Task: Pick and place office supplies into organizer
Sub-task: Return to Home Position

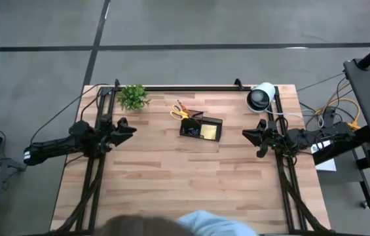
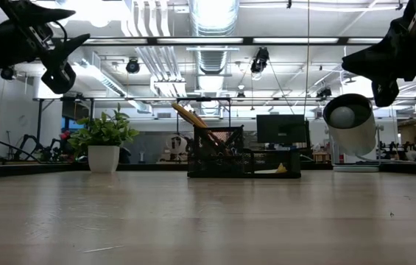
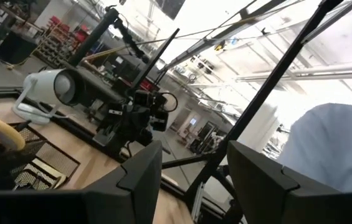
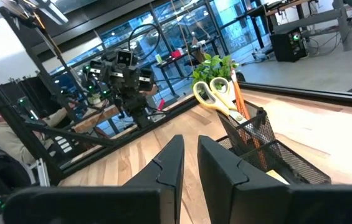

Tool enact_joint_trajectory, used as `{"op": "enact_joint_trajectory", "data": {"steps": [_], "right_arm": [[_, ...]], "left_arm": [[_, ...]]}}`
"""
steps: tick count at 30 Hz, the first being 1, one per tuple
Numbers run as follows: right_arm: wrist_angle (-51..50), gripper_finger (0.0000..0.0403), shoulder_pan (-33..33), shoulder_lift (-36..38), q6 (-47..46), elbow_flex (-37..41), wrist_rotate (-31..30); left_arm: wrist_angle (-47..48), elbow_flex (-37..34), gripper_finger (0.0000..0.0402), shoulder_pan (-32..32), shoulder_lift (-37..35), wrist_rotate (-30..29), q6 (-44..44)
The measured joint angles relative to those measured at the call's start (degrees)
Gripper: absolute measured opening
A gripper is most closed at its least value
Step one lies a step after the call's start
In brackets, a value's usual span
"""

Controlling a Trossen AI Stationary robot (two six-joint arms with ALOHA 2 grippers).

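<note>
The organizer (image 1: 201, 128) is seen in the far half of the table (image 1: 171, 190), about midway between the left and right edges. It is a black mesh box with three compartments. The yellow-handled scissors (image 1: 179, 113) are placed in the tall compartment, with the handles up and tilted toward the far left corner. The orange pencils (image 1: 183, 106) are placed beside them in the same compartment and lean the same way. The yellow sticky-note pad (image 1: 208, 132) is laid in a low compartment.

A small green plant (image 1: 133, 96) is set near the far left corner. A white desk lamp is set near the far right corner.

The left gripper (image 1: 127, 126) is held above the table near the left edge, well apart from the organizer. Its fingers (image 3: 141, 171) are spread, and nothing is held between them. The right gripper (image 1: 249, 135) is held above the table near the right edge, also well apart from the organizer. Its fingers (image 4: 169, 162) are brought almost together, with only a thin slit between them, and nothing is gripped.

A person in a light blue garment (image 1: 217, 224) is seen at the near edge.
</note>
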State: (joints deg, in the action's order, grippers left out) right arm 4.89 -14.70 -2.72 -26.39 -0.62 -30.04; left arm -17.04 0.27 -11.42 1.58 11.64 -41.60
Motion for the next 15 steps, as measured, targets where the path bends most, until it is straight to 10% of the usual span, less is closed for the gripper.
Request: {"op": "enact_joint_trajectory", "data": {"steps": [5,11,15], "right_arm": [[0.0,0.0038,0.0,0.0,0.0,0.0,0.0],[0.0,0.0038,0.0,0.0,0.0,0.0,0.0],[0.0,0.0038,0.0,0.0,0.0,0.0,0.0]], "left_arm": [[-3.3,0.0,0.0167,0.1,0.0,0.2,2.8],[3.2,0.0,0.0167,0.1,0.2,-0.1,38.9],[7.9,0.0,0.0167,0.1,0.0,-0.6,45.1]]}}
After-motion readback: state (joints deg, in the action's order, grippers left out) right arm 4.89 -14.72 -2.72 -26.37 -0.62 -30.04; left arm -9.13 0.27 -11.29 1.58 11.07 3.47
